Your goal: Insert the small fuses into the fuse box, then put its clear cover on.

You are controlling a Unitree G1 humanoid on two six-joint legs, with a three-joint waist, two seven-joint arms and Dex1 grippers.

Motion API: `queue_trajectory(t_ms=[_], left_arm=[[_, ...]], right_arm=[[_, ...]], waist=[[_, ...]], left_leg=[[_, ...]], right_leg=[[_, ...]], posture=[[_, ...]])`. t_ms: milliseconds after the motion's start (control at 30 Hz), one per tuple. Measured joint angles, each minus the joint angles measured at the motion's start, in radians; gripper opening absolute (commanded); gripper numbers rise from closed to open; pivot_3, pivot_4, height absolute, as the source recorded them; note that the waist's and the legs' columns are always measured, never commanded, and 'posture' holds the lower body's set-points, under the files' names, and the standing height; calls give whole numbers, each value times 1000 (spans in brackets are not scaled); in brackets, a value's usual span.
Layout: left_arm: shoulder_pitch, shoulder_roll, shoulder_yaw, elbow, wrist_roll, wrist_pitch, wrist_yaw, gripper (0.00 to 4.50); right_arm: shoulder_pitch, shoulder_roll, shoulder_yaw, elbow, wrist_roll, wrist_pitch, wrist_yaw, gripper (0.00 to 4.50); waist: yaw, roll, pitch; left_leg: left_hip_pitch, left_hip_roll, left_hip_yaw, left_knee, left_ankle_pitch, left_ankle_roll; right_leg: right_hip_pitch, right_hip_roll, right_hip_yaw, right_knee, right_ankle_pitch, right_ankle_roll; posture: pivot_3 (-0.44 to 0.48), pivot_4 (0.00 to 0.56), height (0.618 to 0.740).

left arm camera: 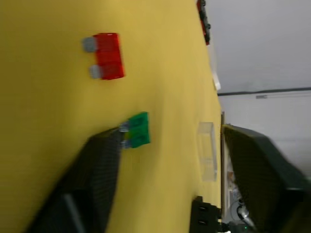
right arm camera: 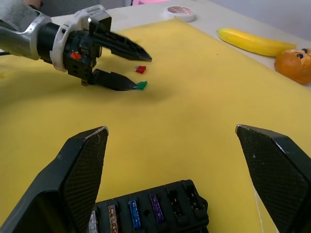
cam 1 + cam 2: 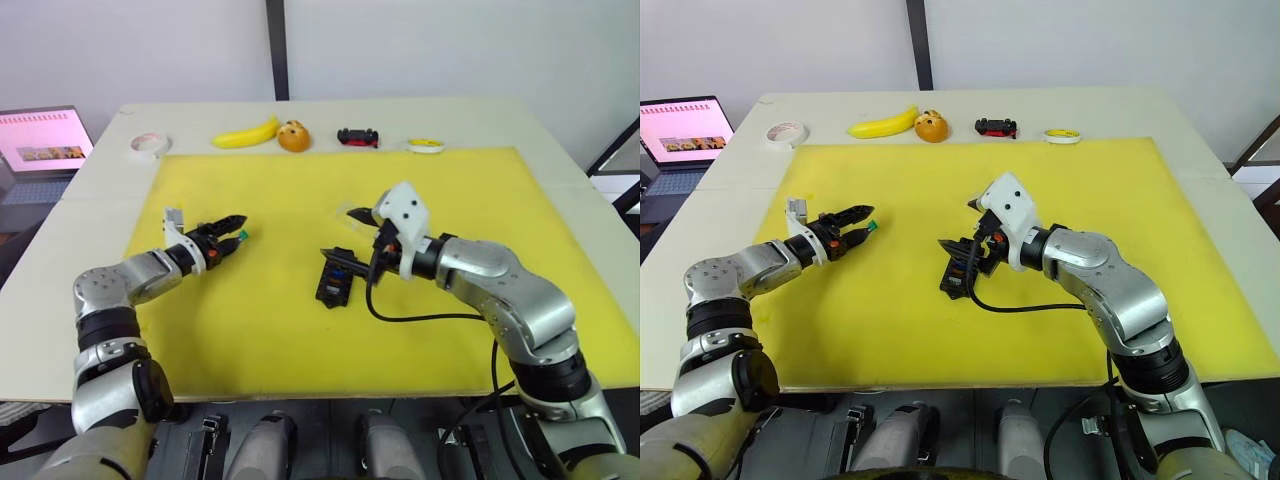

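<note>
1. The fuse box point(image 2: 150, 208) lies near the middle of the yellow mat point(image 3: 300, 330) on the tabletop point(image 3: 560, 140), directly under our right gripper point(image 3: 350, 238). In the right wrist view we count four fuses seated in one row – grey, orange-brown, blue and purple – with at least two slots beside them bare.

2. Two fuses are left loose on the mat, well to the left of the box: the green fuse point(image 1: 137, 129) and, just beyond it, the red fuse point(image 1: 107, 56).

3. Our left gripper point(image 3: 232, 233) is at the green fuse with its jaws open. One fingertip point(image 1: 114, 141) touches the fuse's metal legs while the other stands clear, so we judge the fuse is not yet gripped.

4. Our right gripper hangs over the box with its jaws spread wide, holding nothing – it looks placed to steady or guard the box.

5. The clear cover point(image 1: 208, 150) lies flat on the mat, just far of the box, not yet fitted.

6. By our reckoning the task is about two-thirds through the inserting: green and red remain, then the cover goes on.

7. Along the far edge of the tabletop lie a tape roll point(image 3: 148, 145), a banana point(image 3: 245, 134), a toy car point(image 3: 358, 137) and other odds that play no part.
</note>
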Motion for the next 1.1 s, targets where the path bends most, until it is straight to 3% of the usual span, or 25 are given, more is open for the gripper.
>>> queue_trajectory(t_ms=[667,767,1100], left_arm=[[-24,3,1,47,107,-1,-120,3195],[-25,2,2,49,123,-2,-121,2355],[-29,0,3,52,146,-1,-126,2355]], right_arm=[[1,-18,0,-7,1,14,19,4500],[1,-18,0,-7,1,16,19,4500],[1,-18,0,-7,1,18,20,4500]], waist=[[2,0,0],[2,0,0],[1,0,0]], left_leg=[[0,0,0,0,0,1],[0,0,0,0,0,1],[0,0,-1,0,0,1]], right_leg=[[0,0,0,0,0,0],[0,0,0,0,0,0],[0,0,0,0,0,0]], posture=[[0,150,740],[0,150,740],[0,150,740]])
